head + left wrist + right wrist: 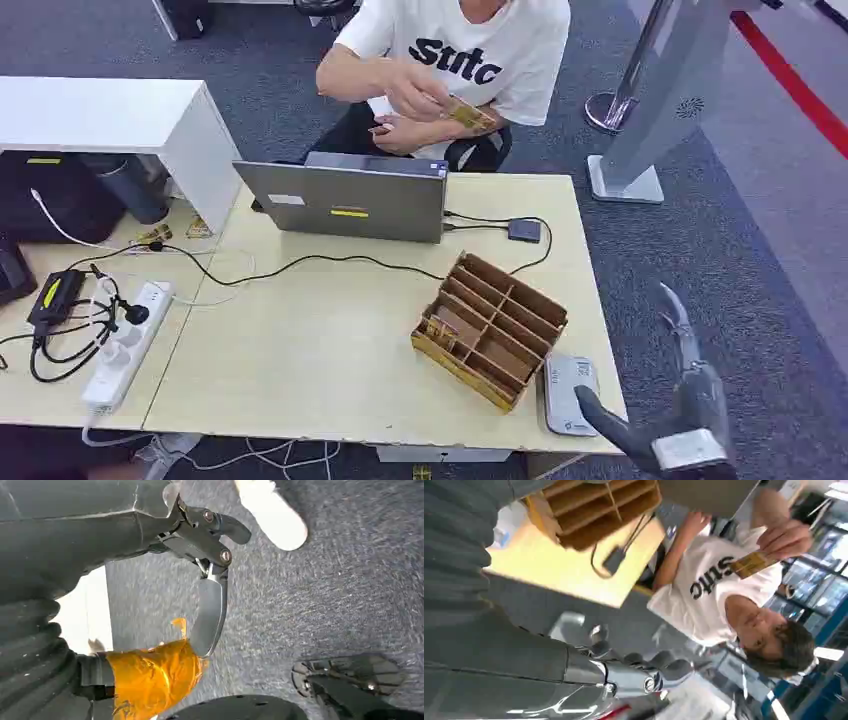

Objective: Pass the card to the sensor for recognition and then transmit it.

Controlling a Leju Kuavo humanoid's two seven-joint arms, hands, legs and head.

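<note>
A person across the table holds a yellow card (pixel 470 115) up in one hand, also seen as the card (pixel 751 564) in the right wrist view. A wooden divided box (pixel 490 330) stands on the table's right half, with yellow cards (pixel 437 330) in its near-left compartment. The grey-white sensor (pixel 568 392) lies at the front right corner. My right hand (pixel 685 400) hovers just off that corner, fingers (pixel 634 675) spread and empty. My left hand (pixel 200 545) hangs over the carpet with its fingers bent, holding nothing.
A laptop (pixel 345 200) stands at the table's far side, cabled to a small black hub (pixel 524 230). A power strip (pixel 125 345) and loose cables lie at the left. A white cabinet (pixel 110 120) is far left, a grey kiosk stand (pixel 650 100) far right.
</note>
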